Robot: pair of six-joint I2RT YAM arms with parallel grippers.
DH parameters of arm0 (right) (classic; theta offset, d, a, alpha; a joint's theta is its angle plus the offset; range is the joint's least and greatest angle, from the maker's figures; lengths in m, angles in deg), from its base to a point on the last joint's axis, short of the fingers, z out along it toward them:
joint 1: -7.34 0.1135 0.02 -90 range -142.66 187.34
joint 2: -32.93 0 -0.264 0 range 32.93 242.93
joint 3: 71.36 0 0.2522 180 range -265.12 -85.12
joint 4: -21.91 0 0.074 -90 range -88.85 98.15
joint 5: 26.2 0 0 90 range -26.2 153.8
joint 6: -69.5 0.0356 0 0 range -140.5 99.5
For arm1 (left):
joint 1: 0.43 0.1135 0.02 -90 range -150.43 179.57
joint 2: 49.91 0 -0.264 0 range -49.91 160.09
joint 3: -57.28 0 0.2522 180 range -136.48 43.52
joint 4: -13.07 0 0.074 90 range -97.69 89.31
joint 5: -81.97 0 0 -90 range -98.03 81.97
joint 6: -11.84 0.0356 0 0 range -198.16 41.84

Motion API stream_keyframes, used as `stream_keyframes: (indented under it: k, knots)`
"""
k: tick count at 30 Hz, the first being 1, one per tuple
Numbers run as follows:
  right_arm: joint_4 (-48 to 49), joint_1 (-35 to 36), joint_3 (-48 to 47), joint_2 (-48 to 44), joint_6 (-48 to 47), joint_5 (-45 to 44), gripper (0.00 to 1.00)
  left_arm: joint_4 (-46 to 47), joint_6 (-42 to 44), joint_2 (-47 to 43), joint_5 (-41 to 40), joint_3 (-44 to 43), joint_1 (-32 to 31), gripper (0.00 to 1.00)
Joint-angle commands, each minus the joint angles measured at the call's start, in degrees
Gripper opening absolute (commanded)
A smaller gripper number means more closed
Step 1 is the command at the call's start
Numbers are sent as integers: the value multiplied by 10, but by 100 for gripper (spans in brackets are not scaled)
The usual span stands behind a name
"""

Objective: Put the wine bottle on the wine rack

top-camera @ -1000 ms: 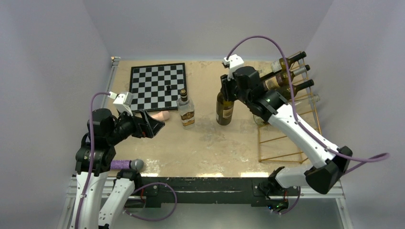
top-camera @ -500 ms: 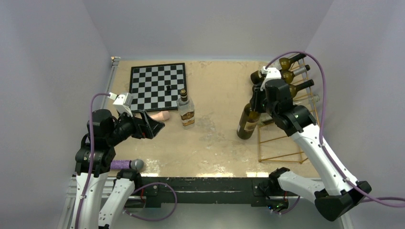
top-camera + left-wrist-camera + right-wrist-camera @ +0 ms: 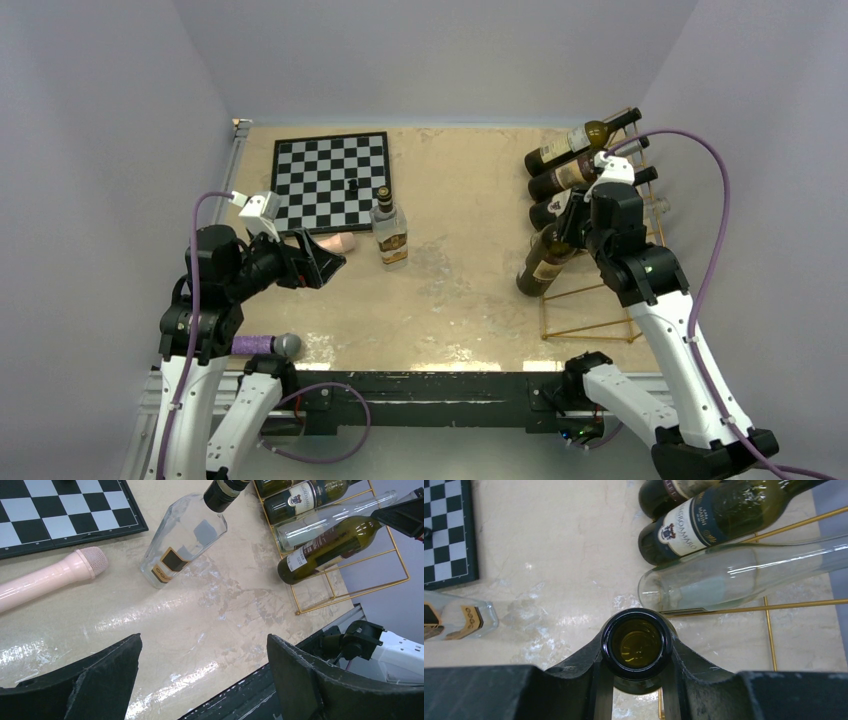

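tabletop (image 3: 450, 300): wine bottle (image 3: 545, 262) leans toward wine rack (image 3: 794, 603), neck in right tool (image 3: 573, 224)

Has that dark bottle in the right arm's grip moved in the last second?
Yes. The wine bottle in the right gripper went right, away from the clear bottle, and is now tilted at the wine rack's left edge.

You look down on a mottled beige surface (image 3: 460, 300), with glossy patches of reflected light toward its near edge. Plain pale lavender-grey walls (image 3: 430, 50) close it in at the back and on both sides. A black rail (image 3: 440, 385) runs along the near edge.
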Motion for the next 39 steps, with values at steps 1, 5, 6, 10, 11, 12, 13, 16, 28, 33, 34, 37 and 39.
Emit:
stream_keyframes:
  k: [1,5,6,10,11,12,13,16,28,33,34,37,39]
  knots:
    - [57,-29,-4,-21,8,-19,0,14,9,-7,7,-5,3,99]
    - [59,-52,3,-22,8,-14,0,15,9,-7,6,-3,3,99]
    - [61,-57,7,-24,9,-13,0,14,9,-6,6,-4,3,99]
    - [71,-85,25,-33,13,-1,0,15,10,-7,5,-2,3,99]
    - [74,-94,31,-34,13,4,0,15,10,-7,5,-1,3,99]
    - [76,-100,33,-34,14,8,0,16,9,-6,4,0,3,99]
    - [78,-105,36,-34,14,11,0,16,9,-5,4,1,3,99]
    - [79,-121,43,-34,18,19,0,18,9,-5,5,2,3,99]
    - [65,-164,89,-36,80,31,11,20,10,-6,8,8,3,99]
    - [64,-173,108,-36,102,19,30,19,12,-6,8,9,3,99]
    - [66,-173,112,-38,105,18,34,19,12,-6,9,9,3,99]
    - [72,-173,127,-45,113,6,47,19,13,-8,8,8,3,99]
    - [74,-173,137,-53,116,-11,52,19,14,-8,7,9,3,99]
